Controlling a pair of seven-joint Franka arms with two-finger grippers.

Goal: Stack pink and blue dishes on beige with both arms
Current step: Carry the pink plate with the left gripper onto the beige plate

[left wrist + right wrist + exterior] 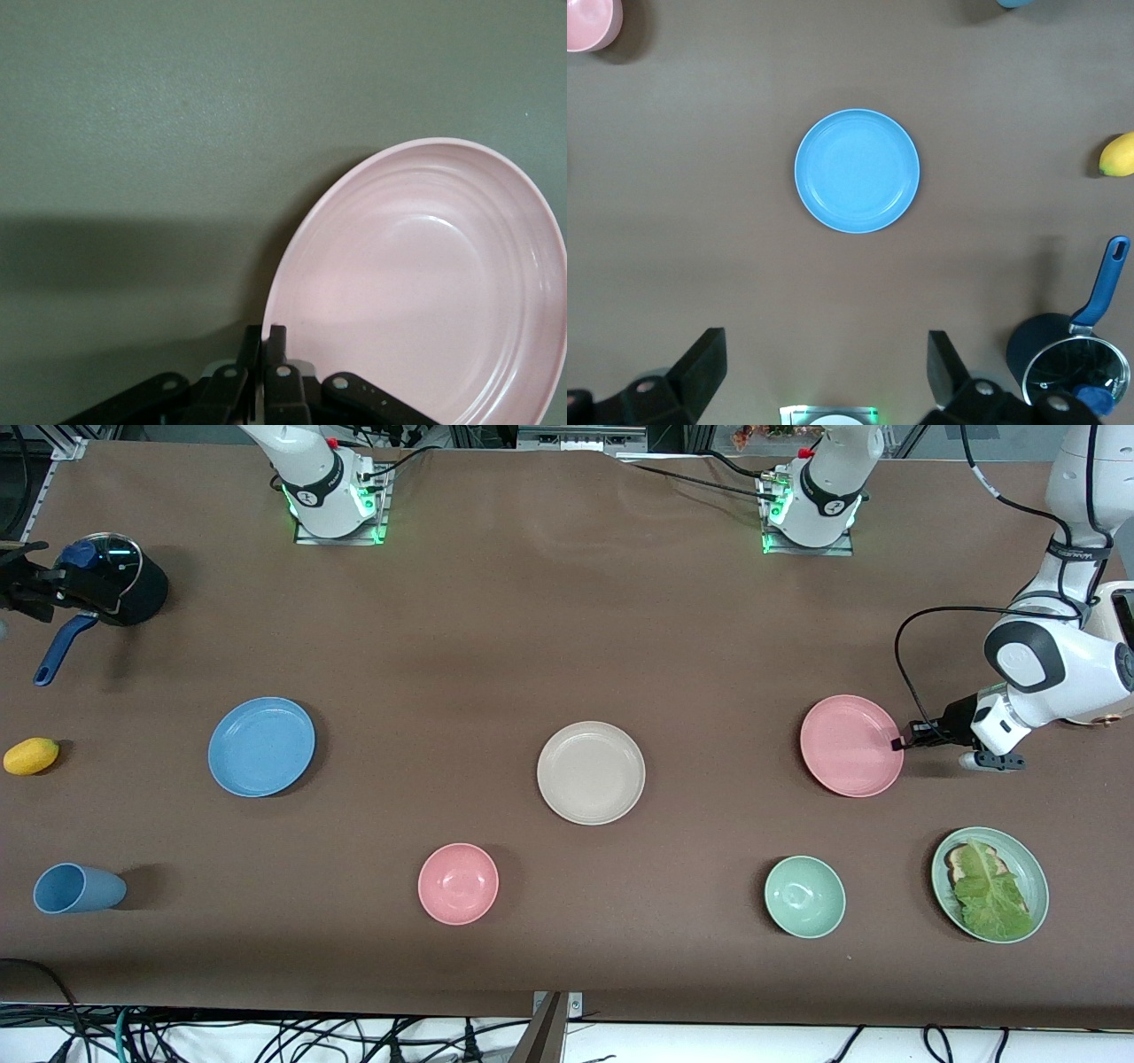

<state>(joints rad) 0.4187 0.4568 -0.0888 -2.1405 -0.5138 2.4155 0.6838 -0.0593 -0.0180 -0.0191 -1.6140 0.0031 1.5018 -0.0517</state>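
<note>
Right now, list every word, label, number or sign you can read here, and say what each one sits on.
No text here can be read for certain.
Left arm: a dark band near its upper joint carries pale lettering, too small to read.
Arm bases: each black collar bears a small round white mark, not legible as a letter.
Pink plate, blue plate, beige plate, bowls, cup and pot: no print visible.

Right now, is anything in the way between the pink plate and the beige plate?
No. Only bare table lies between the pink plate, pinched at its rim by the left pincer, and the beige plate.
</note>
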